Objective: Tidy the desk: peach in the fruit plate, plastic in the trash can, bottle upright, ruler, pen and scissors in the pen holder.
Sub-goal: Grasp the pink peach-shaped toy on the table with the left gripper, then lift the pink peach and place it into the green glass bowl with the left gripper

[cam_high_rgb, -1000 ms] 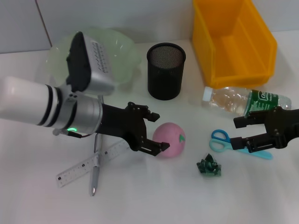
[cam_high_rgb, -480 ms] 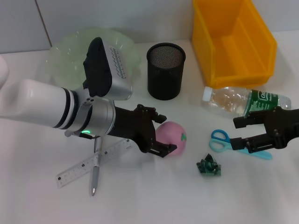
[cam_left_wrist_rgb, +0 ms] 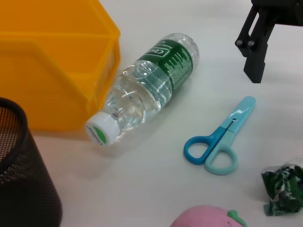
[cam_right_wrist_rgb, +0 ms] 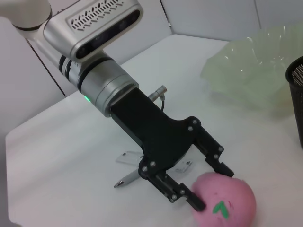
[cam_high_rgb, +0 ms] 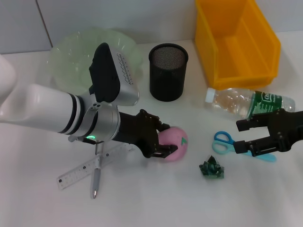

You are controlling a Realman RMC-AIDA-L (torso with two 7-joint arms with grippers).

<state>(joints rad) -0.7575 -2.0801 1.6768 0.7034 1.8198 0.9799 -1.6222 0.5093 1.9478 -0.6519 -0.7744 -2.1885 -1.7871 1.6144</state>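
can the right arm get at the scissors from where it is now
Probably yes. The right tool hangs open right beside the scissors, which lie flat on the table with nothing on top. The lying bottle sits just behind them but does not cover them.

White desk (cam_high_rgb: 142, 198) holds peach (cam_high_rgb: 176, 142), bottle (cam_high_rgb: 244, 102), scissors (cam_high_rgb: 232, 144), probably plastic (cam_high_rgb: 212, 169).

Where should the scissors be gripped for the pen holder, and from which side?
Grip the scissors from above, across the closed blades, fingers pinching the narrow width. They lie flat on the table, so only a top-down approach clears it; the looped handles are wider. The right gripper hangs open beside them.
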